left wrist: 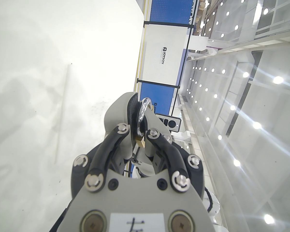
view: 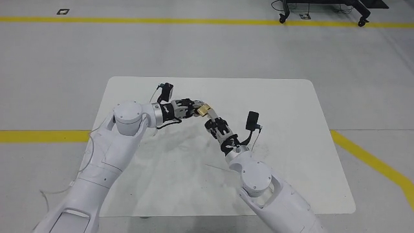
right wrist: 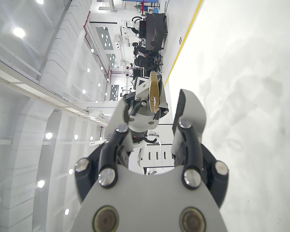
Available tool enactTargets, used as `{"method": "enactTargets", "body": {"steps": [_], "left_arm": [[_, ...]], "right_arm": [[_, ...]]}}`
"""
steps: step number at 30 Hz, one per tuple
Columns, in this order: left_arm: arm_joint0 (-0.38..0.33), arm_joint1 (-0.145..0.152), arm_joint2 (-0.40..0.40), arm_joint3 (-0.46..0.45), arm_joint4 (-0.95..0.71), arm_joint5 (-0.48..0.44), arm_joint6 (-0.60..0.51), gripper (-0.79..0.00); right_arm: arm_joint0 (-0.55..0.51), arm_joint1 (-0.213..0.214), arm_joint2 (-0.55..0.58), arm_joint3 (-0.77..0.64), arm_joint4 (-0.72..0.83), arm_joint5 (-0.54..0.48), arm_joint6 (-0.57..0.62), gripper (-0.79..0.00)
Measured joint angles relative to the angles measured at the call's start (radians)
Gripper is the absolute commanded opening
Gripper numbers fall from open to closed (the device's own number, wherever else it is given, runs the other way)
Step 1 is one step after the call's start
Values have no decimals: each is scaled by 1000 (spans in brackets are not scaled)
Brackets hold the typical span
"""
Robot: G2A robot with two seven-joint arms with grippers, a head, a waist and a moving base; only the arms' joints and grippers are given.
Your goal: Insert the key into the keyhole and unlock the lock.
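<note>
Lock [right wrist: 154,89]: a brass padlock held in the air above the middle of the desk [view: 291,116], with its keyhole end turned toward the right arm.
Key [right wrist: 155,106]: a silver key that sits in the keyhole, its head standing out of the lock's bottom face. Nothing grips it.
Shackle [left wrist: 143,108]: a steel loop, partly hidden by the pads around it. I cannot tell whether it has sprung free of the body.
Left tool [left wrist: 141,114]: narrow, pinching the lock by the shackle and holding it steady off the desk.
Right tool [right wrist: 151,108]: spread wide and holding nothing. It sits just in front of the key, and the key head falls roughly in line with the gap between its fingers.
Done so far: insertion looks complete, since the key stands in the lock on its own.
Left to do: by my reading, the unlocking. The right tool has to close on the key head and twist until the shackle releases.
Risk: the key head is small, so a skewed pinch could slip or push the lock askew in the left tool.
</note>
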Motion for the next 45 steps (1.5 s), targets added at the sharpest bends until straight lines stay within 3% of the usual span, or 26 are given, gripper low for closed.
{"method": "enactTargets", "body": {"steps": [10,16,17,18,19,26,36,45], "left_arm": [[-2,3,-20,25,-26,68,23,-785],[-4,7,-56,61,-106,110,-10,-785],[-4,7,-59,66,-118,116,-18,-785],[-4,7,-62,73,-136,126,-32,-785],[-4,6,-63,79,-155,136,-48,-785],[-25,-5,-32,134,-248,177,-149,-785],[-61,-16,-2,193,-295,166,-211,-785],[-80,-17,3,223,-314,156,-224,-785]], "right_arm": [[-1,0,1,-2,0,-2,2,0],[-76,14,63,-99,-51,-122,37,0],[-91,16,72,-117,-53,-151,54,-434],[-110,19,83,-139,-50,-194,81,-563],[-122,21,90,-152,-41,-227,104,-785],[-127,20,97,-134,-51,-362,202,-785],[-35,-13,31,27,-233,-488,89,-785],[-10,-34,13,100,-277,-485,42,-785]]}}
